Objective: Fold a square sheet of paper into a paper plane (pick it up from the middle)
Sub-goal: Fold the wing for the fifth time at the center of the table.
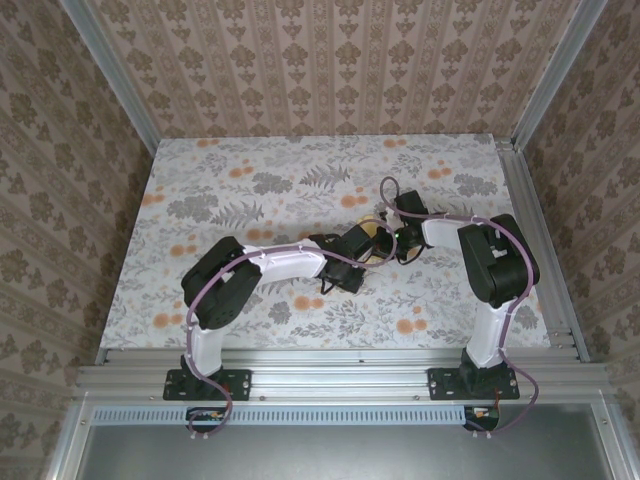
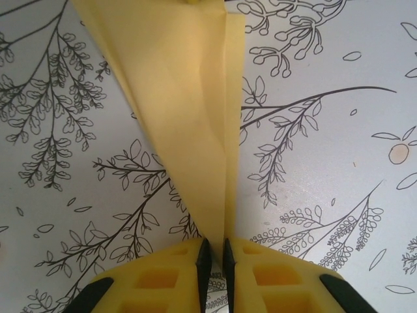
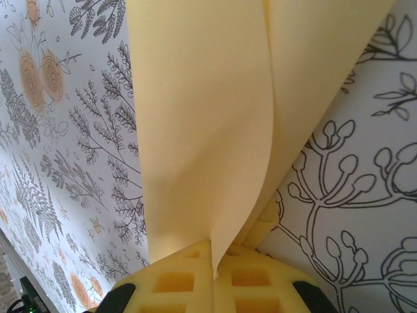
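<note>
1. Reaching in from opposite sides, the two arms meet just right of the centre of the table (image 1: 250,190), well clear of every edge. The pale-yellow paper (image 1: 371,236) sits between their tips.
2. The left pincer (image 2: 214,253) is narrowed to a sliver, its dark pads parting around the paper's tapered end. From there the paper widens away from the pincer, showing a long straight crease and one layer overlapping another.
3. The right pincer (image 3: 214,259) is closed tight on a layered edge of the same paper. Two plies rise from its pads and curve apart slightly further out.
4. The paper is already folded and no longer a flat square. The narrowing shape seen from the left wrist suggests a plane taking form, though I cannot tell how many folds remain.
5. The right pincer's grip likely stops the thin layers from springing open and holds the crease straight while it is worked.
6. The paper seems to lie roughly flat, its broad face up, and the table's printed cover shows on both sides of it in each wrist view. Whether all of it touches the table is not clear.
7. Relative to the pincers, the paper lies directly between them, touching both and gripped only in the right one.
</note>
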Action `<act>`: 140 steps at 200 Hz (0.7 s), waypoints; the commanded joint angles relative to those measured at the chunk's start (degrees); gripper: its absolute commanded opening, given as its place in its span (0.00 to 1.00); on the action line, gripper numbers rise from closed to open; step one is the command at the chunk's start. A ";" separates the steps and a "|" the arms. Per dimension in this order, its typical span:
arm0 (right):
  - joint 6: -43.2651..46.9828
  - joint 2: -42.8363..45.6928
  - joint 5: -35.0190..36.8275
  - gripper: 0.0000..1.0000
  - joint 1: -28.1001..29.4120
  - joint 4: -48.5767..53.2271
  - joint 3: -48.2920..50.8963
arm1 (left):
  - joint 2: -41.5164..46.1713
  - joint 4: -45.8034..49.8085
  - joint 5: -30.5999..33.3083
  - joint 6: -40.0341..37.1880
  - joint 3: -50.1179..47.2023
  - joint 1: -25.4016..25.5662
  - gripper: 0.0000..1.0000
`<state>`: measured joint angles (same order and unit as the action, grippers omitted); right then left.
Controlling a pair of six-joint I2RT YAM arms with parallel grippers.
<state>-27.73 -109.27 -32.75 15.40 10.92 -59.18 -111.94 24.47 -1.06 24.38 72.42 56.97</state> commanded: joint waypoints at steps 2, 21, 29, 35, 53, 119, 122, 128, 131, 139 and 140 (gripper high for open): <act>2.05 -2.72 6.87 0.00 0.51 4.68 -0.41 | 1.54 2.81 -1.22 -0.58 -0.43 0.03 0.21; 2.52 -3.20 7.85 0.00 0.69 5.48 -0.44 | 3.60 2.89 -2.68 -0.20 0.57 -0.28 0.23; 2.60 -3.31 8.10 0.00 0.79 5.70 -0.39 | 4.68 2.81 -3.05 0.00 0.87 -0.37 0.24; 2.67 -3.41 8.14 0.00 0.82 5.76 -0.30 | 5.52 2.63 -3.16 0.13 0.88 -0.51 0.24; 2.77 -3.58 8.53 0.00 0.89 6.02 -0.11 | 8.14 1.34 -3.83 0.90 0.35 -1.26 0.25; 2.43 -4.16 8.08 0.00 1.07 5.37 0.24 | 8.38 -14.10 -10.37 8.70 -4.49 -6.56 0.19; 2.49 -4.18 8.01 0.00 1.04 5.40 0.27 | 8.02 -14.29 -10.44 8.79 -4.35 -6.57 0.19; 2.34 -4.26 7.89 0.00 1.05 5.30 0.25 | 7.28 -14.87 -10.88 9.13 -4.34 -6.69 0.18; 2.26 -4.21 7.81 0.00 1.08 5.14 0.35 | 7.01 -15.25 -11.06 9.31 -4.42 -6.70 0.18; 1.97 -4.25 7.68 0.00 1.07 4.92 0.50 | 6.19 -16.43 -11.26 9.82 -4.77 -6.79 0.17; 1.97 -4.22 7.69 0.00 1.05 4.91 0.53 | 6.11 -16.58 -11.34 9.86 -4.80 -6.79 0.17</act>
<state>-26.24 -109.51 -31.44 16.01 12.40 -60.07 -103.28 13.06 -9.52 31.16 68.95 50.13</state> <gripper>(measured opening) 0.065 0.183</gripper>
